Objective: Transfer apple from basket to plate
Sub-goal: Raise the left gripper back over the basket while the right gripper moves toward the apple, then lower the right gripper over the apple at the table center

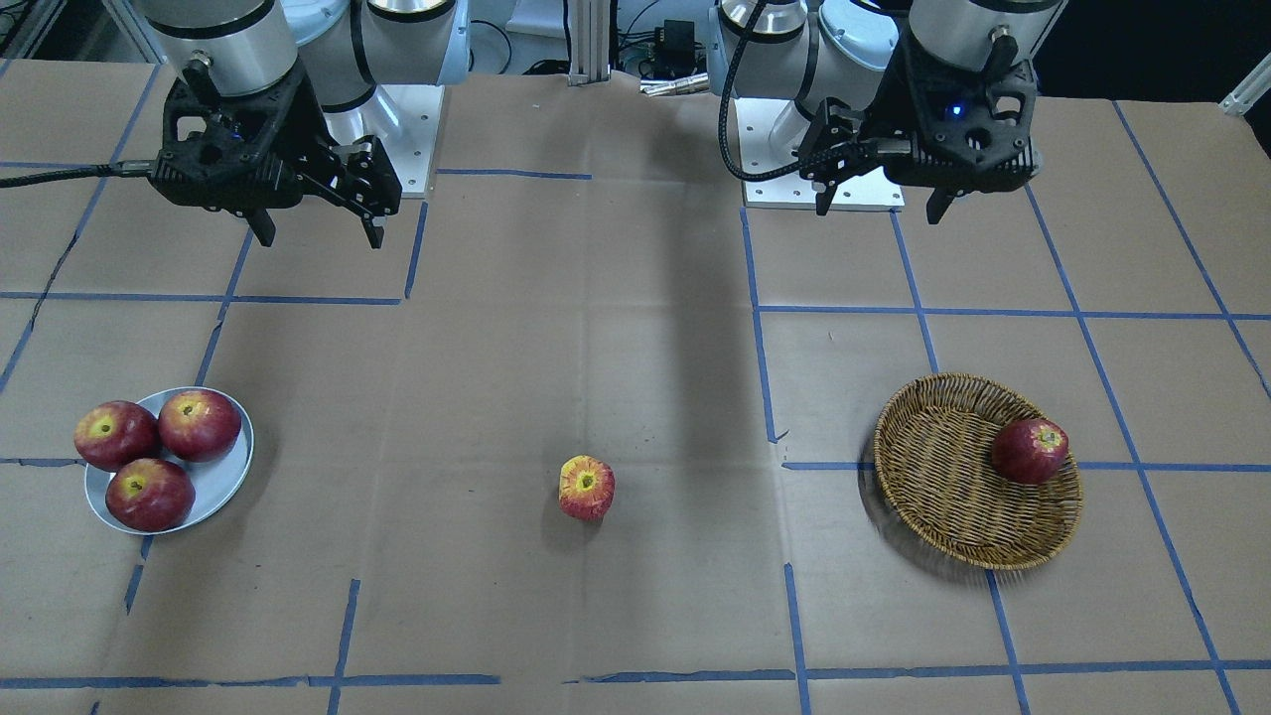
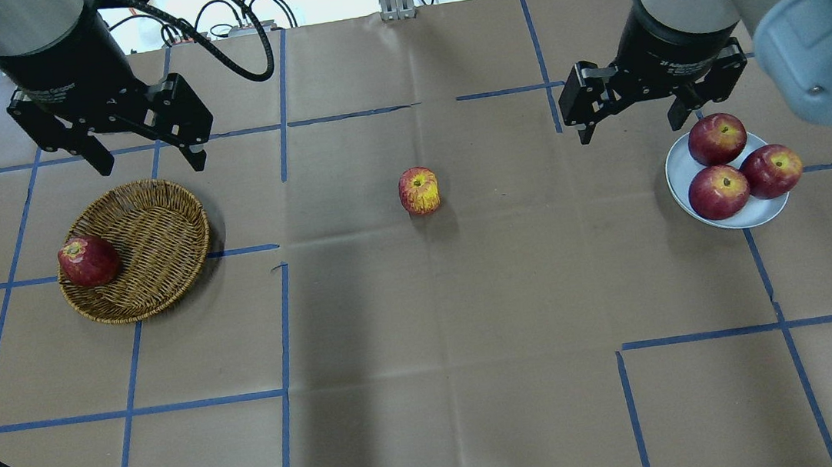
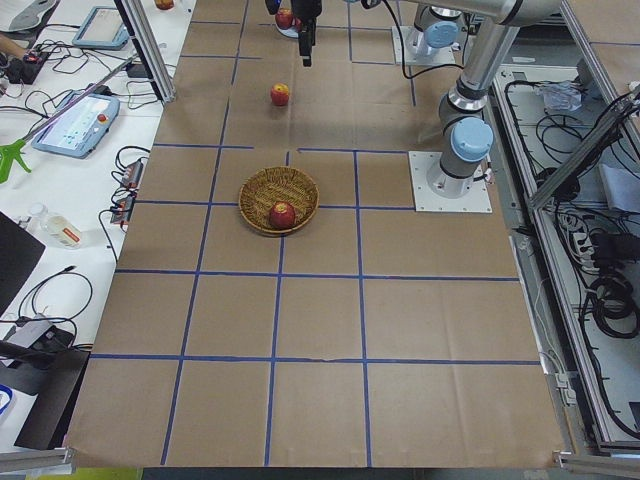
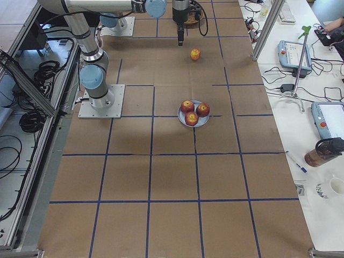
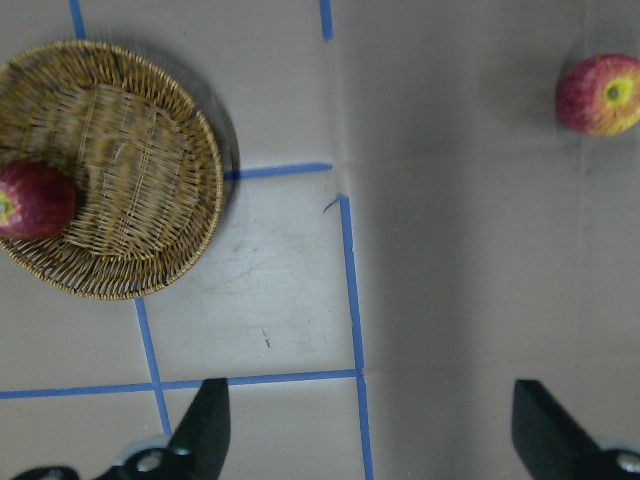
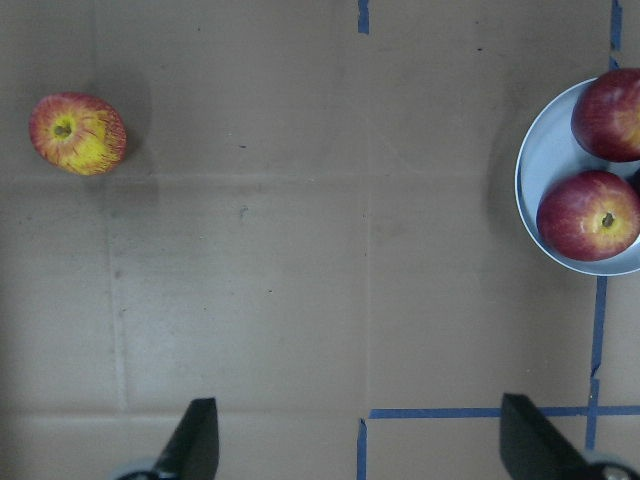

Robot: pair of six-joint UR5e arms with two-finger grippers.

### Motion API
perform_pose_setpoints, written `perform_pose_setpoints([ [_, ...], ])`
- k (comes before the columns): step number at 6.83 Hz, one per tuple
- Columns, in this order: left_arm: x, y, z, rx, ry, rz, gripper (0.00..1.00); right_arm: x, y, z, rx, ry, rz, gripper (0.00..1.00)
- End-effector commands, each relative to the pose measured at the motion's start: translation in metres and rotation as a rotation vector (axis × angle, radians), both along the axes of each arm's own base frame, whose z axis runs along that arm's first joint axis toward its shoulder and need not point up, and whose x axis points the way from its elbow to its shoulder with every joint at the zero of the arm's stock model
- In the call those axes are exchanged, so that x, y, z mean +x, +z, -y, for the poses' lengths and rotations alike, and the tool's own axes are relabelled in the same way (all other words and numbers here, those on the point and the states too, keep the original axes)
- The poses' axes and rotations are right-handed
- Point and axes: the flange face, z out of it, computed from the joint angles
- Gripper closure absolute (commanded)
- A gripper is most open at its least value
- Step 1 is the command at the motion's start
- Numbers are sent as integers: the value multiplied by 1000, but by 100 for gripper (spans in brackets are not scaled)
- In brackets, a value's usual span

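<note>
The streaky orange-red apple [image 1: 586, 488] with a yellow top stands alone on the brown table between basket and plate, also in the overhead view [image 2: 419, 190]. The wicker basket [image 2: 154, 238] holds one dark red apple [image 2: 88, 261] at its rim. The pale grey-blue plate [image 2: 680, 167] holds three dark red apples. My left gripper [image 2: 151, 167] is open and empty, raised behind the basket. My right gripper [image 2: 632, 129] is open and empty, raised behind the plate. The left wrist view shows the streaky apple [image 5: 600, 95] at the upper right; the right wrist view shows it [image 6: 77, 133] at the upper left.
Blue tape lines [image 2: 278, 317] cross the brown paper cover. The arm bases [image 1: 397, 119] stand at the robot's side of the table. Tablets, cables and a bottle lie on the side benches [image 4: 322, 118] beyond the table edge.
</note>
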Motion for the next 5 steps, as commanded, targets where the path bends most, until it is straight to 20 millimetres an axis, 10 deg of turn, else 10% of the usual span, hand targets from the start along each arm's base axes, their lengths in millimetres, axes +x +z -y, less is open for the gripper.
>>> perform_pose_setpoints([
  [1, 0, -1, -4, 5, -4, -8, 1, 60, -16, 25, 16, -9, -11, 0],
  [5, 0, -13, -9, 24, -25, -14, 1, 164, -97, 70, -48, -36, 22, 0],
])
